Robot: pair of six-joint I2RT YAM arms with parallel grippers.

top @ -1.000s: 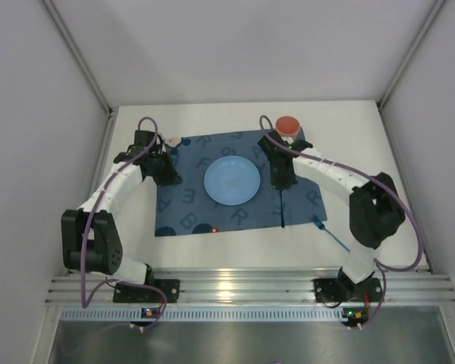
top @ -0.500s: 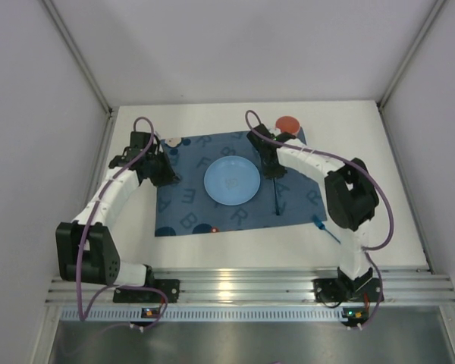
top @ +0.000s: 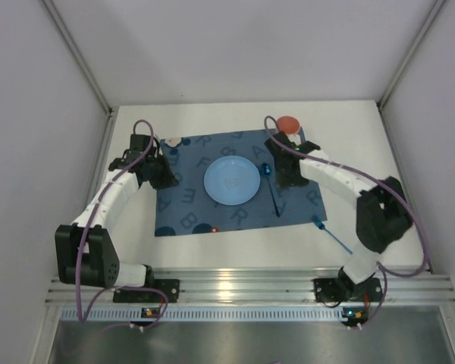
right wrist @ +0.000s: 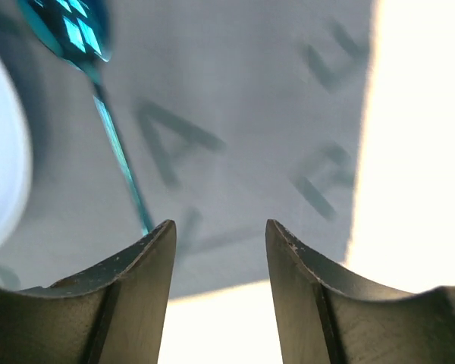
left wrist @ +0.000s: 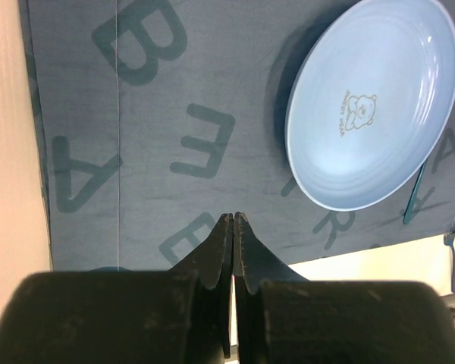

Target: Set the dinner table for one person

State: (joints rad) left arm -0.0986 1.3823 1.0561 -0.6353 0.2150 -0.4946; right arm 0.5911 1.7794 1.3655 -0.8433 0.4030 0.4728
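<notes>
Plainly, one white counter (top: 212,117) carries everything. One dark blue lettered placemat (top: 186,208) lies on it, with one pale blue plate (top: 232,180) at its middle. One red-topped cup (top: 288,123) stands at the mat's far right corner, partly hidden by my right arm. One blue spoon (top: 272,189) lies just right of the plate. A second blue utensil (top: 330,231) lies off the mat, its head too small to make out. My left jaws are pressed together; my right jaws are spread beside the spoon.

White dinner table (top: 364,144), lettered placemat (top: 189,206), blue utensil (top: 332,233)
</notes>
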